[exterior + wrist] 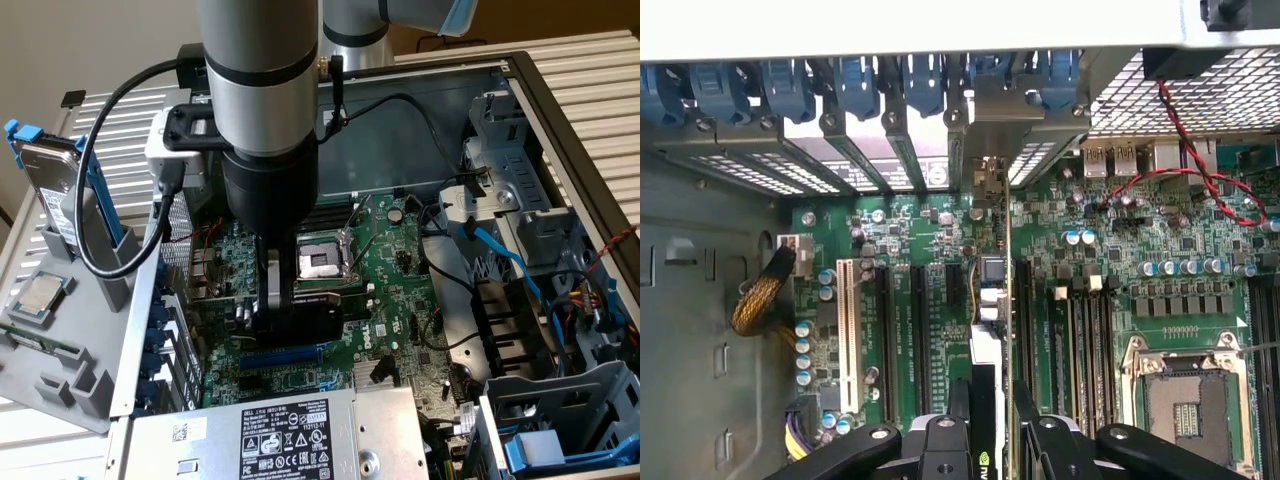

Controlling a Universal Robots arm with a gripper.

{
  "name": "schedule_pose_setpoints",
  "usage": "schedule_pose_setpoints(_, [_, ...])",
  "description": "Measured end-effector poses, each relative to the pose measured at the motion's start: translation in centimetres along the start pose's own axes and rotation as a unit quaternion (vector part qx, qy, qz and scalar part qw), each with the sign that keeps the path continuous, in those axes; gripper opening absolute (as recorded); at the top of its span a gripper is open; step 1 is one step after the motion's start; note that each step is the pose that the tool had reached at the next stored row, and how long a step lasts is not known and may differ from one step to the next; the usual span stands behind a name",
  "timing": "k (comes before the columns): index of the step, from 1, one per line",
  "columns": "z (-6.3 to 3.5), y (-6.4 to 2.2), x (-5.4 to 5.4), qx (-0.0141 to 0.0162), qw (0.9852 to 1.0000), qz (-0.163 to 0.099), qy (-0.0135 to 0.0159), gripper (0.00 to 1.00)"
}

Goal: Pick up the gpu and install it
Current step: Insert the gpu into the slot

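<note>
The motherboard [940,230] is green, with a white slot [848,335]. Over it, the gpu [987,345] is black and silver. Along its edge are blue clips [855,85] and red-black twisted wire [1185,130].

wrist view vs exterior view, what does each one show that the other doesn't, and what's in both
Wrist view's own: the white slot, and a look straight down the gpu, edge-on, with the fingers closed on either side of it.

Exterior view's own: the arm, the power supply, the hard drive, a loose chip on a grey tray, and the blue cables.

Both: the motherboard, the CPU socket, and the gpu held over the board.
</note>
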State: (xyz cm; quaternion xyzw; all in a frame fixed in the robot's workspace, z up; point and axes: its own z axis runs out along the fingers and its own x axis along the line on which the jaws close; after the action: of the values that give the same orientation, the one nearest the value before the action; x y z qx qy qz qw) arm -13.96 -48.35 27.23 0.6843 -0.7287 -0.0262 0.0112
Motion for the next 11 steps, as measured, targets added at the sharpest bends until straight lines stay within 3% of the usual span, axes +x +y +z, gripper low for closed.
schedule_pose_setpoints(11, [0.10, 0.00, 0.01, -0.0020, 1.0000, 0.000, 0.0002, 0.27])
